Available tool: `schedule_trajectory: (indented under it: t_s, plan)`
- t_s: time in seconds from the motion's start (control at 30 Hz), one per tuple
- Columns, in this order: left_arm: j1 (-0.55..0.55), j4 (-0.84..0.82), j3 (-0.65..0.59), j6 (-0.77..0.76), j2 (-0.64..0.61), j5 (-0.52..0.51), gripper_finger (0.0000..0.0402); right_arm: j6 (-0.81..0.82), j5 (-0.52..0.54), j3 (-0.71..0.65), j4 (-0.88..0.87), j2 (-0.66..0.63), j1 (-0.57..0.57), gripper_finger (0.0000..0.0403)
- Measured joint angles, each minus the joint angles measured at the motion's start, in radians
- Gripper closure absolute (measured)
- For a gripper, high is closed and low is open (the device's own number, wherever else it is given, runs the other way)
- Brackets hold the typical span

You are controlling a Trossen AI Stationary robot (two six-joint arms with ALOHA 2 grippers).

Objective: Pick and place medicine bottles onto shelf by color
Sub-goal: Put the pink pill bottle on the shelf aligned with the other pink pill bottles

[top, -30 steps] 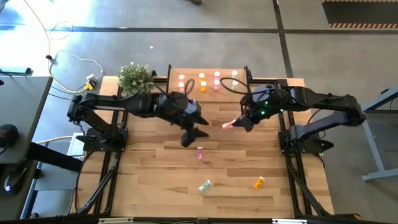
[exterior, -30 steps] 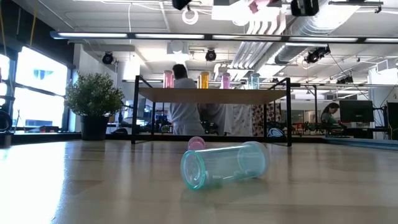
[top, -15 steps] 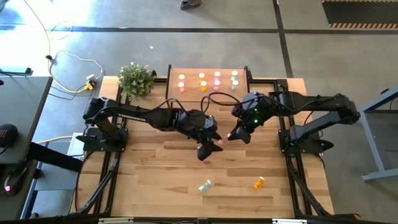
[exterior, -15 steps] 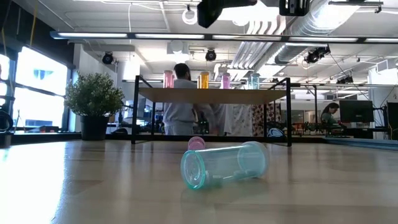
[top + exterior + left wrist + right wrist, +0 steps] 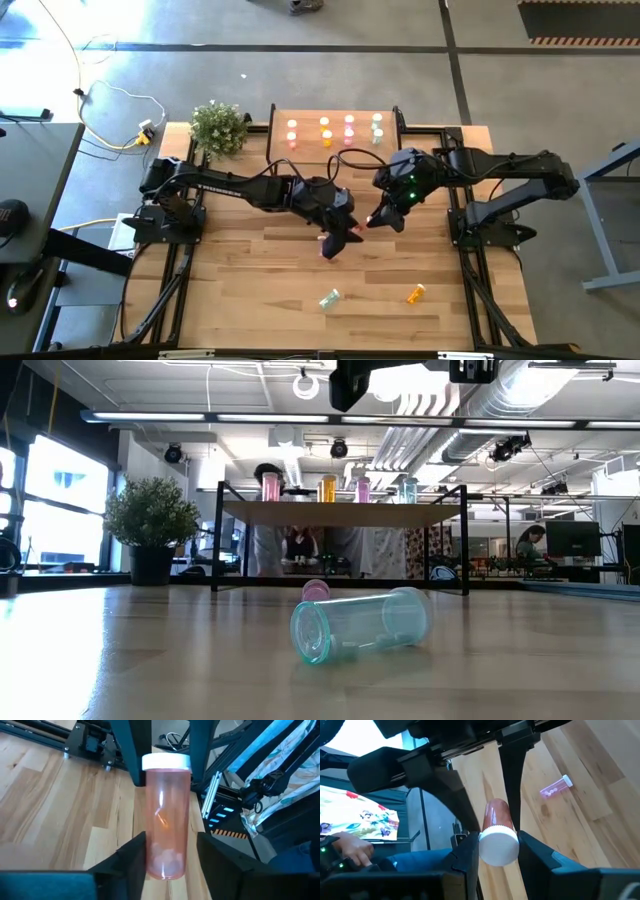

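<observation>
A pale red bottle (image 5: 167, 810) with a white cap (image 5: 498, 847) is held in the air over the table's middle (image 5: 362, 227), between my two grippers. My right gripper (image 5: 380, 217) is shut on its cap end. My left gripper (image 5: 345, 232) is open. Its fingers (image 5: 132, 857) stand on either side of the bottle's base end. The shelf (image 5: 335, 112) stands at the far edge with several upright bottles (image 5: 327, 488) on it. A green bottle (image 5: 360, 625), an orange one (image 5: 415, 294) and a pink one (image 5: 555, 787) lie on their sides on the table. My right gripper pinches the bottle's cap end (image 5: 490, 851) between its two fingers, coming slanted down from the table's right, fingers along the bottle. The bottle is lifted clear and is held aslant, base toward my left gripper. My left gripper's one finger (image 5: 140, 845) is close against the bottle's side. I cannot tell if it touches.
A potted plant (image 5: 218, 125) stands at the far left corner. The green bottle (image 5: 329, 298) and the orange one lie near the front edge. The pink one (image 5: 316, 590) lies under the grippers. A person (image 5: 300, 545) shows in the room behind the shelf.
My left gripper has gone toward the table's right and a little nearer, up to the bottle in my right gripper, its fingers now around the base end. My right gripper has shifted slightly toward the table's near edge with the bottle, then held still.
</observation>
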Motion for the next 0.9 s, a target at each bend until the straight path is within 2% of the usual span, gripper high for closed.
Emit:
schedule_trajectory:
  t_s: [0.33, 0.63, 0.9]
  plan:
    - [0.0, -0.002, 0.0, 0.015, -0.001, -0.002, 0.031, 0.004, -0.003, 0.0, 0.001, 0.0, 0.0, 0.0303]
    - [0.0, -0.003, 0.0, 0.037, -0.002, 0.0, 0.0303, -0.01, 0.014, 0.0, 0.007, 0.0, 0.0, 0.0256]
    - [-0.001, -0.02, 0.0, 0.067, -0.011, 0.009, 0.0309, 0.018, 0.04, -0.001, 0.129, -0.002, -0.037, 0.0206]
